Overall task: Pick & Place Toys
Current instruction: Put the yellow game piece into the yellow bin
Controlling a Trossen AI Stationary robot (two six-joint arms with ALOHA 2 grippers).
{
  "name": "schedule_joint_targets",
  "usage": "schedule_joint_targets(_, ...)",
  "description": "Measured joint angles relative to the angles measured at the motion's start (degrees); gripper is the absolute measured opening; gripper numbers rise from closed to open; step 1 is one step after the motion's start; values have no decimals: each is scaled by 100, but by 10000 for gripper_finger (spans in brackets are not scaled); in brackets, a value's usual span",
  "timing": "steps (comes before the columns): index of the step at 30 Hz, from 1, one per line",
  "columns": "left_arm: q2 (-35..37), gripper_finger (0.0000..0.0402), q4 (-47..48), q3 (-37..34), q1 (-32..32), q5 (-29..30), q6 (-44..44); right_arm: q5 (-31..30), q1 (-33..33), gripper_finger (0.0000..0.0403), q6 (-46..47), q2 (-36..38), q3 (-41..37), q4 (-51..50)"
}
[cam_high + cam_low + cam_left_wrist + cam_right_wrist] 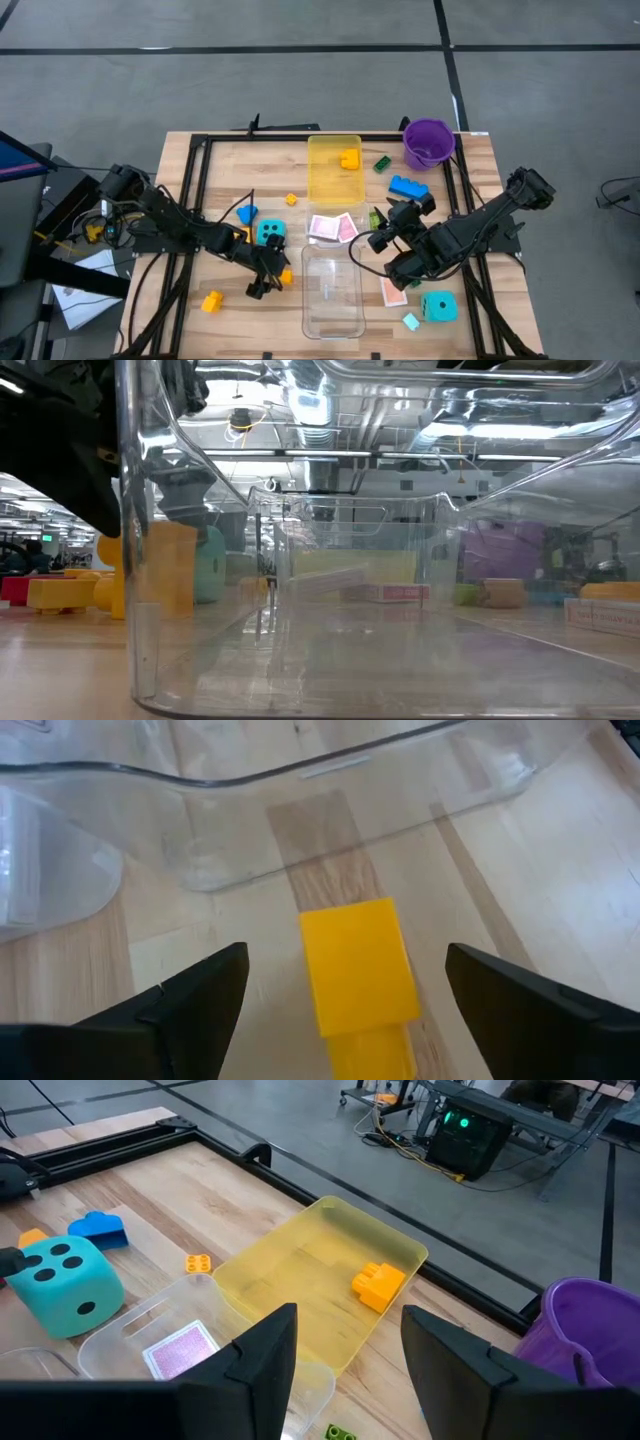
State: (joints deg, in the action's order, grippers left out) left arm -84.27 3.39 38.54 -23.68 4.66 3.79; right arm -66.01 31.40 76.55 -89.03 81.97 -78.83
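Light wood table (pixel 480 170) w/ black frame. Left end effector (pixel 340 995) spread wide astride small yellow plastic brick (pixel 358 965), just beside clear rectangular tray (pixel 333 290). Right end effector (pixel 345 1345) part open, empty, above pink-backed playing cards (pixel 333 228). Another yellow brick (pixel 377 1284) inside yellow-tinted tray (pixel 290 1280).

We count two cyan dice (pixel 270 233) (pixel 438 306), three trays, yellow-tinted (pixel 334 170) upper centre, clear (pixel 333 296) middle and lower centre, one purple bucket (pixel 429 143) upper right, two blue bricks (pixel 408 186) (pixel 246 213), three green bricks (pixel 382 163) (pixel 375 218), five yellow-orange bricks (pixel 349 158) (pixel 291 200) (pixel 211 301) (pixel 285 275), three pink cards (pixel 322 227) (pixel 347 229) (pixel 393 291), two grippers (pixel 262 281) (pixel 379 234).
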Motion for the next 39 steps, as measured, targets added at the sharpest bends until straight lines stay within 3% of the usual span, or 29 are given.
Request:
schedule_joint_targets(5,2,289,25,2,0,3,15,-1,0,173,0,0,0,-1)
schedule_joint_targets(18,7,131,21,2,0,3,166,1,0,173,0,0,0,0)
schedule_joint_targets(28,47,152,34,7,2,3,159,3,0,173,0,0,0,-2)
schedule_joint_targets(32,89,135,90,9,1,1,162,18,0,173,-2,0,0,-2)
schedule_joint_targets(39,632,138,437,7,-1,-10,159,19,2,173,-2,2,2,-9)
